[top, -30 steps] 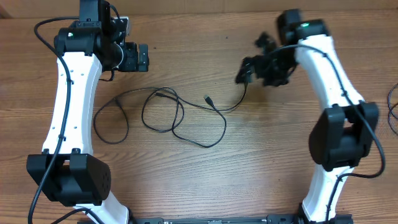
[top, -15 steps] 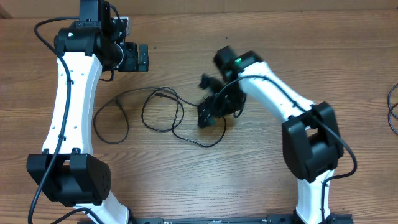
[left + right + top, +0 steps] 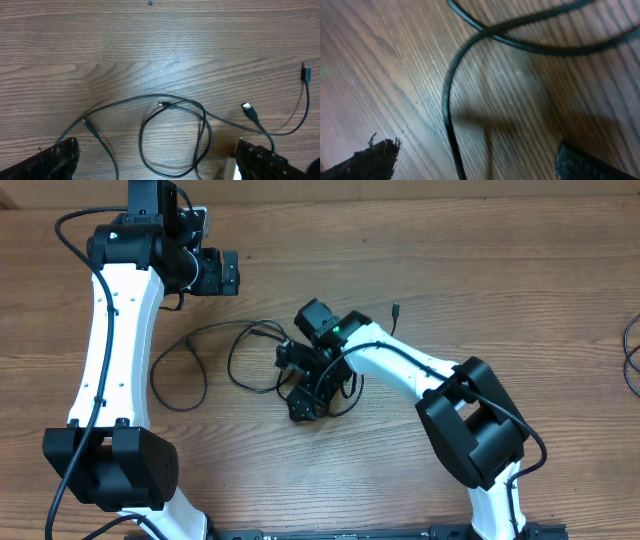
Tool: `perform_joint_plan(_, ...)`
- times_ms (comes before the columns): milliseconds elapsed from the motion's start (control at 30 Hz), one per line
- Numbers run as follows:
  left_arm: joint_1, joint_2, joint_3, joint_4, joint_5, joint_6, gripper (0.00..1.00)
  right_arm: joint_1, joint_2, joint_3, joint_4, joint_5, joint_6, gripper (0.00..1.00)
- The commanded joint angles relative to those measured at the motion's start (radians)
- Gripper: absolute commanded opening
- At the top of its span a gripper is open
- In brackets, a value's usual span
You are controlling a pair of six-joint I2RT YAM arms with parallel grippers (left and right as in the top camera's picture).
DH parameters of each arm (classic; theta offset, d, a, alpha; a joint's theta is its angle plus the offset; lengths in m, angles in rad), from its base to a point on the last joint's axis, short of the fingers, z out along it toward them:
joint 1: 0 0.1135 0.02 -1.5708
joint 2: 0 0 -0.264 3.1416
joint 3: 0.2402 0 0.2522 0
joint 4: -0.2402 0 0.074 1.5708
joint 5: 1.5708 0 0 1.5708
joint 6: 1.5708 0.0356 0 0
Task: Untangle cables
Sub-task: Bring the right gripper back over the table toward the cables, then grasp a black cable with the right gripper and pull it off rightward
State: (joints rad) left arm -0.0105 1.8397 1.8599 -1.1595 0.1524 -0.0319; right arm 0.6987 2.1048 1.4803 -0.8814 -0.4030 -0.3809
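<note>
Cables (image 3: 444, 100) are seen lying in loose, crossing loops at the middle of the wooden surface (image 3: 450, 280), the right pincer (image 3: 475, 152) held wide open low over one strand, nothing gripped, the left pincer (image 3: 225, 272) likewise open, well apart.

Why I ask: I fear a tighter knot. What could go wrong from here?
1. The right gripper stands open, low beside two crossing strands of the cables; closing there might pinch both and tighten the tangle.
2. The left gripper hovers off to the side, open, so nothing anchors the cables; a pull could drag the whole bundle, loose plug included.
</note>
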Motion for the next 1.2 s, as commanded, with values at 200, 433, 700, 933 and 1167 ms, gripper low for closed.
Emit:
perform_joint_plan(200, 0.004, 0.004, 0.020, 0.000, -0.003, -0.021, 0.99, 0.013, -0.011, -0.088, 0.075, 0.048, 0.067, 0.47)
perform_joint_plan(433, 0.005, 0.004, 0.020, 0.000, -0.003, -0.021, 1.00, 0.013, -0.011, -0.099, 0.049, 0.124, 0.066, 0.43)
perform_joint_plan(700, 0.005, 0.004, 0.020, 0.000, -0.003, -0.021, 1.00, 0.013, -0.012, -0.101, 0.002, 0.185, 0.100, 0.04)
perform_joint_plan(933, 0.004, 0.004, 0.020, 0.000, -0.003, -0.021, 1.00, 0.012, -0.050, 0.046, -0.175, 0.184, 0.108, 0.04)
perform_joint_plan(1167, 0.005, 0.004, 0.020, 0.000, -0.003, -0.021, 0.99, -0.070, -0.207, 0.393, -0.314, 0.193, 0.217, 0.04)
